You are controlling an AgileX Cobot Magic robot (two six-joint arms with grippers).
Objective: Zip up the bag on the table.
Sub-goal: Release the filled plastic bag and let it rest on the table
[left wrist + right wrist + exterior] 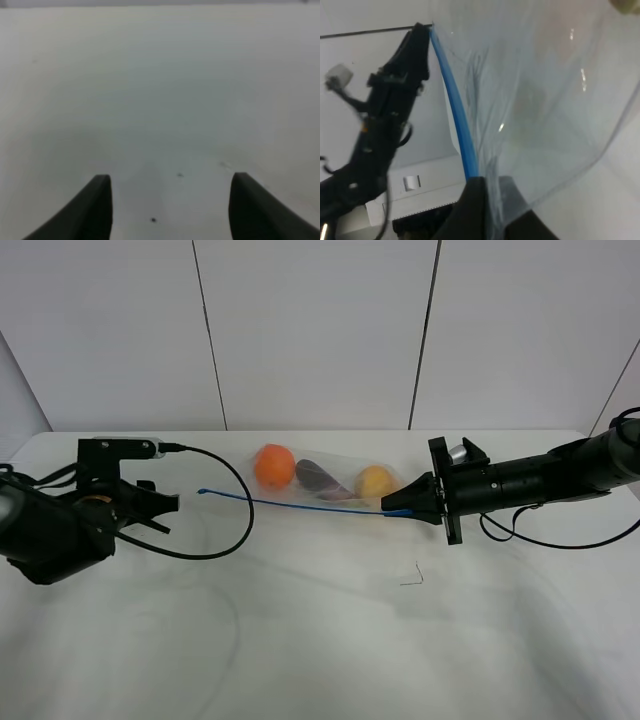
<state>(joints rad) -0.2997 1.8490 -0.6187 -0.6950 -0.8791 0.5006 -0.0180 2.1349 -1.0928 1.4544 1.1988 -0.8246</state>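
The clear bag lies on the white table at the back middle, with an orange, a purple eggplant and a yellow fruit inside. Its blue zipper strip runs along the near edge. My right gripper is shut on the strip's right end. The right wrist view shows its fingers pinching the strip and the clear film. My left gripper is open and empty, a little left of the strip's free end. The left wrist view shows only its fingertips over bare table.
A black cable loops from the left arm across the table toward the bag. A small dark bent mark lies on the table in front of the right gripper. White wall panels stand behind the table's far edge.
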